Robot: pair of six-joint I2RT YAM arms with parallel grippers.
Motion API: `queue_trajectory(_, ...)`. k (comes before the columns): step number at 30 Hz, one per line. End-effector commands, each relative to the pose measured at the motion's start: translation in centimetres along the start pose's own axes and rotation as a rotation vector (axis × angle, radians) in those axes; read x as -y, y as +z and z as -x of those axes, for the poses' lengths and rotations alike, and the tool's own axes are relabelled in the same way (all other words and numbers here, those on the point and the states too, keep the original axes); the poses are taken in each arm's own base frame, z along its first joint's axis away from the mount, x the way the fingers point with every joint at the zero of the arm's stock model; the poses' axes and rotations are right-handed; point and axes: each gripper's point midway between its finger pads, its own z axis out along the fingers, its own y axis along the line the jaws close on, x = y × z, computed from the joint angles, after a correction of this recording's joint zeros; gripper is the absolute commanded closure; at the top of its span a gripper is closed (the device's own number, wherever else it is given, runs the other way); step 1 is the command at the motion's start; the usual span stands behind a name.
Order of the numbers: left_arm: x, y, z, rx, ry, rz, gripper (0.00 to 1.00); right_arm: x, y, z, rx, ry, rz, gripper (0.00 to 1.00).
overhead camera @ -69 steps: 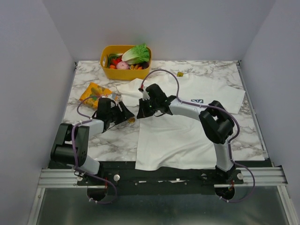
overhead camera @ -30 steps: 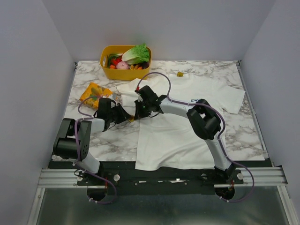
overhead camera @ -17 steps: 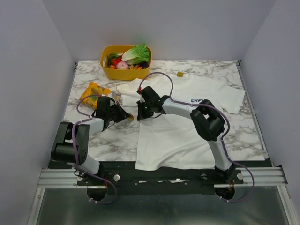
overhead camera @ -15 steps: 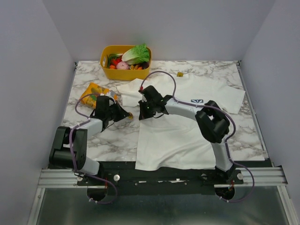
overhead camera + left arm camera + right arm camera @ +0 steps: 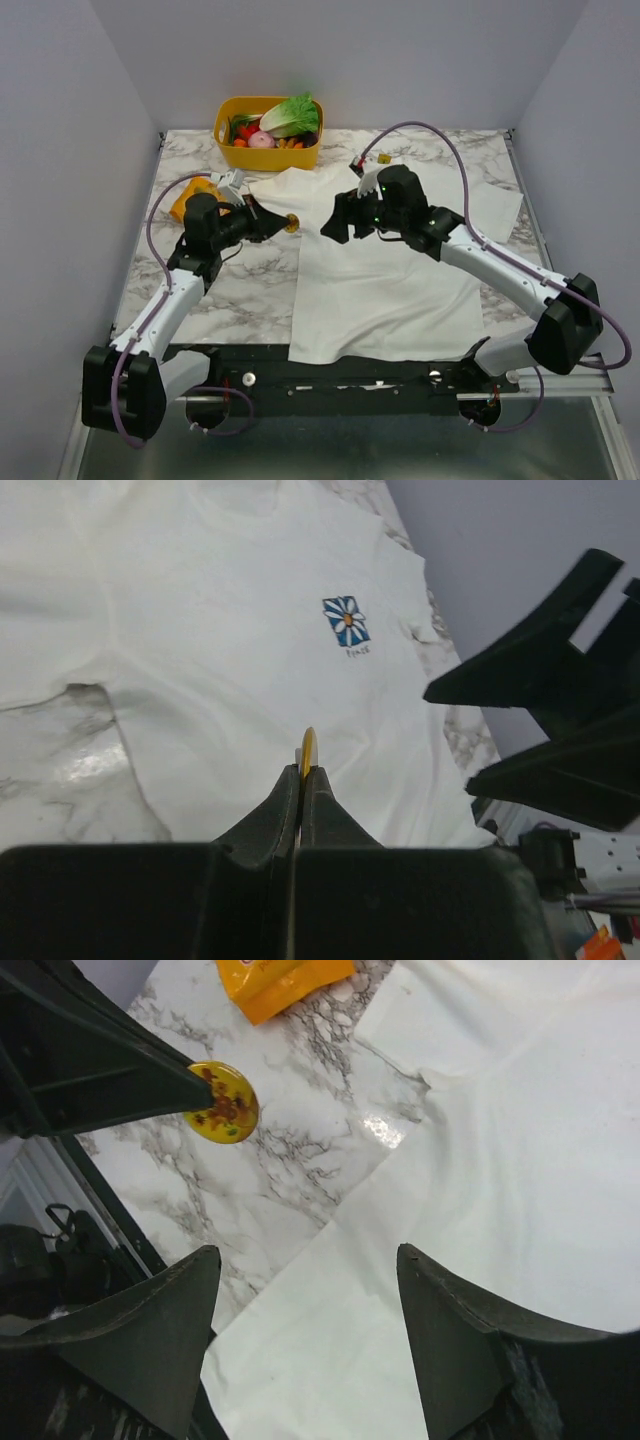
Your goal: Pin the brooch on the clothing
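Observation:
The brooch point(image 5: 291, 222), a small yellow disc, is pinched at the tips of my left gripper point(image 5: 272, 223), which is shut on it above the marble just left of the clothing point(image 5: 372, 290). The left wrist view shows the brooch point(image 5: 307, 752) edge-on between the shut fingers point(image 5: 320, 805), over the white T-shirt point(image 5: 200, 650) with its blue print point(image 5: 346, 620). My right gripper point(image 5: 338, 226) hangs open over the shirt, a short way right of the brooch. From the right wrist, the brooch point(image 5: 222, 1102) faces the camera, and the right gripper point(image 5: 305, 1260) holds nothing.
A yellow basket point(image 5: 262, 155) of vegetables stands at the back left. An orange snack packet point(image 5: 184, 197) lies on the marble table point(image 5: 250, 290) behind my left arm. A small yellow collar tag point(image 5: 384, 158) sits at the shirt's far edge.
The two grippers met at the shirt's left edge; the left one shut on the brooch. The right gripper has since opened and drawn back to the right, while the left arm rose with the brooch.

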Motion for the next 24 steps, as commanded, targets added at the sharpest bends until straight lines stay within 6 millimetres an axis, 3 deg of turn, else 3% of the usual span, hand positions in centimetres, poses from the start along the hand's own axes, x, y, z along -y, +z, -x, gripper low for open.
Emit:
queue_trajectory(1, 7.4, -1.1, -1.0, -0.109, 0.079, -0.304, 1.0, -1.1, -1.7, -1.5, -0.021, -0.13, 0.1, 0.21)
queue_trajectory(5, 11.9, -1.7, -2.8, -0.192, 0.163, -0.447, 1.0, -2.9, -3.3, -1.5, -0.009, -0.167, 0.194, 0.23)
queue_trajectory(9, 13.8, -2.2, -3.9, -0.223, 0.22, -0.491, 1.0, -4.1, -4.8, -1.3, 0.014, -0.186, 0.25, 0.27)
queue_trajectory(17, 14.5, -2.8, -4.5, -0.236, 0.242, -0.497, 1.0, -6.3, -7.0, -1.3, 0.045, -0.221, 0.357, 0.35)
queue_trajectory(24, 15.3, -3.1, -4.4, -0.221, 0.247, -0.521, 1.0, -7.7, -7.0, -2.3, 0.01, -0.223, 0.472, 0.4)
